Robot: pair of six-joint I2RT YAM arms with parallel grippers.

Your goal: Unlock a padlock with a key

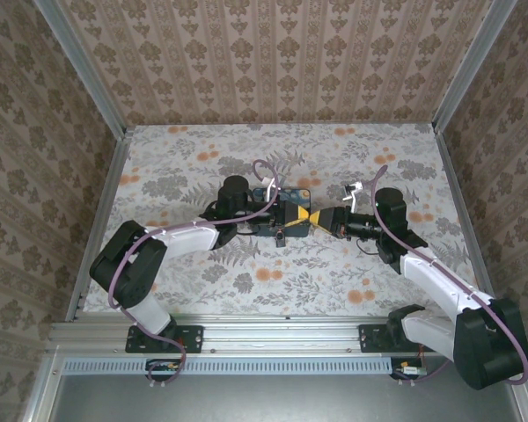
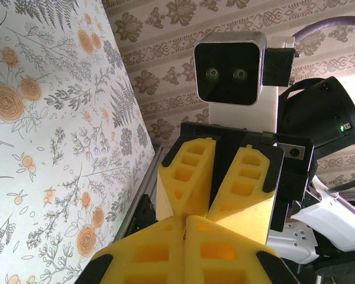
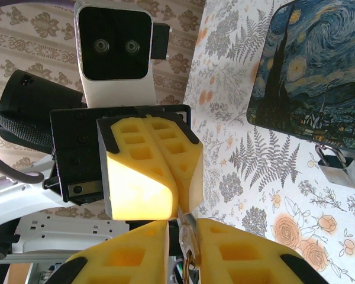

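Note:
My two grippers meet tip to tip above the middle of the table, left gripper point(image 1: 308, 217) against right gripper point(image 1: 320, 218). The left gripper point(image 2: 185, 219) is shut, and the blade of a brass key point(image 3: 188, 234) runs up into the seam of its yellow fingers point(image 3: 148, 171). The key's head and ring sit between my right gripper's point(image 3: 181, 226) pads. It lies against one pad, and a thin dark gap separates it from the other. A small silver padlock point(image 3: 342, 170) lies on the flowered table beside a dark blue painted mat point(image 3: 307, 71).
The mat point(image 1: 290, 195) lies under the left wrist. Patterned walls and metal rails point(image 1: 101, 220) enclose the table on three sides. Cables loop above both wrists.

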